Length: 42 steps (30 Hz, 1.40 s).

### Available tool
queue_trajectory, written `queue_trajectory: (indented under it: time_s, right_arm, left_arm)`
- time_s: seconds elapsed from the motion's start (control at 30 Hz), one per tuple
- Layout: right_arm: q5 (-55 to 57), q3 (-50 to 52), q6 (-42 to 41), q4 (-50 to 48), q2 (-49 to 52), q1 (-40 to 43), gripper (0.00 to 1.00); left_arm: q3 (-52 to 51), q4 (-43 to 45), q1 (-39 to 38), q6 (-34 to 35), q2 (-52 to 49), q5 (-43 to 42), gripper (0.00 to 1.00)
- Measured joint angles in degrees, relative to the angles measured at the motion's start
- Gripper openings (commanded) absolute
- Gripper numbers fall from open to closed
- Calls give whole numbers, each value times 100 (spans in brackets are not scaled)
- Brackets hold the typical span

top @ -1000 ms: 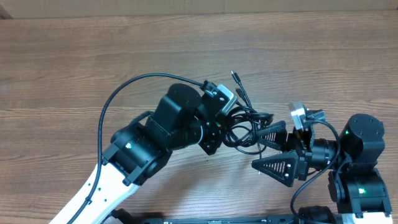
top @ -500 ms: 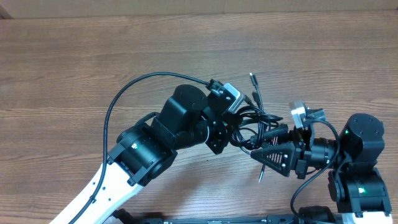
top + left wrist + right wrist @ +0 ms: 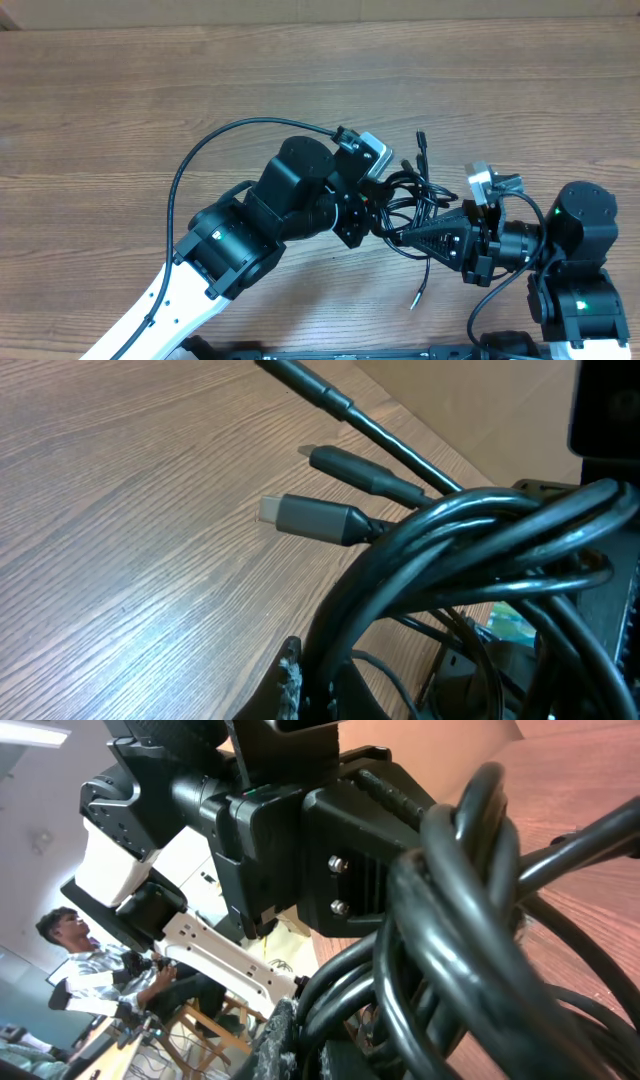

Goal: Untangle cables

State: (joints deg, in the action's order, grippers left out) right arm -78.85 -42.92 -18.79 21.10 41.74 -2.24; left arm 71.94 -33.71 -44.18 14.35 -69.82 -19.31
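The cables (image 3: 412,192) form a knotted bundle of thin black wires between my two grippers at the table's middle right. One plug end (image 3: 421,140) sticks out toward the far side, and another loose end (image 3: 417,295) trails toward the near edge. My left gripper (image 3: 378,215) is shut on the bundle's left side. In the left wrist view the cables (image 3: 480,550) rise from my left gripper (image 3: 312,685), with black plugs (image 3: 305,515) hanging in the air above the wood. My right gripper (image 3: 402,238) is shut on the bundle's near right. The cables (image 3: 450,930) fill the right wrist view above my right gripper (image 3: 308,1055).
The wooden table (image 3: 150,100) stretches left and back. A thick black arm cable (image 3: 190,160) loops over the left arm. The right arm's base (image 3: 580,290) stands at the near right corner. The left wrist camera (image 3: 370,155) sits just left of the bundle.
My right gripper went from wide open to shut on the cables. The left gripper and bundle shifted slightly right, and a loose end now hangs toward the near edge.
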Motion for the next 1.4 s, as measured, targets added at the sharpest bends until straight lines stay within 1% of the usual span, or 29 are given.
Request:
queue_trajectory:
  time_s: [0.13, 0.23, 0.47, 0.6, 0.93, 1.07, 1.1, 1.17, 1.23, 1.27, 1.33, 1.37, 1.4]
  right_arm:
    - [-103, 0, 297, -4, 2, 0, 4]
    - [-319, 0, 654, -7, 9, 2, 4]
    - [-450, 0, 1202, -9, 46, -28, 4]
    - [-424, 0, 1392, -15, 66, -192, 4]
    - [-468, 0, 1585, -15, 66, -273, 4]
    - [-501, 0, 1587, -11, 66, -278, 4]
    - [-498, 0, 1587, -11, 66, -278, 6]
    - [-498, 0, 1585, -2, 66, -280, 9]
    - [-485, -2, 1580, 59, 63, -291, 23]
    - [-455, -7, 1600, 170, 63, -308, 24]
    - [-221, -20, 1591, 479, 44, -343, 42]
    - [-111, -22, 1593, 625, 35, -348, 45]
    - [105, -24, 1580, 822, 26, -354, 50]
  left_arm:
    - [0, 76, 0, 232, 0, 50, 4]
    - [0, 122, -26, 682, 0, 227, 4]
    - [0, 177, -85, 2184, 0, 789, 4]
    - [0, 175, -120, 3023, 0, 1115, 4]
    - [0, 179, -116, 4811, 0, 1934, 4]
    - [0, 186, -42, 5353, 0, 2090, 4]
    - [0, 188, 9, 5517, 0, 2133, 4]
    - [0, 188, 42, 5578, 0, 2157, 4]
    - [0, 205, 79, 5519, 0, 2218, 4]
    - [0, 203, 105, 5425, 0, 2267, 4]
    - [0, 181, 160, 5204, 0, 2352, 4]
    - [0, 155, 173, 5066, 0, 2404, 4]
    - [0, 127, 192, 4918, 0, 2452, 4]
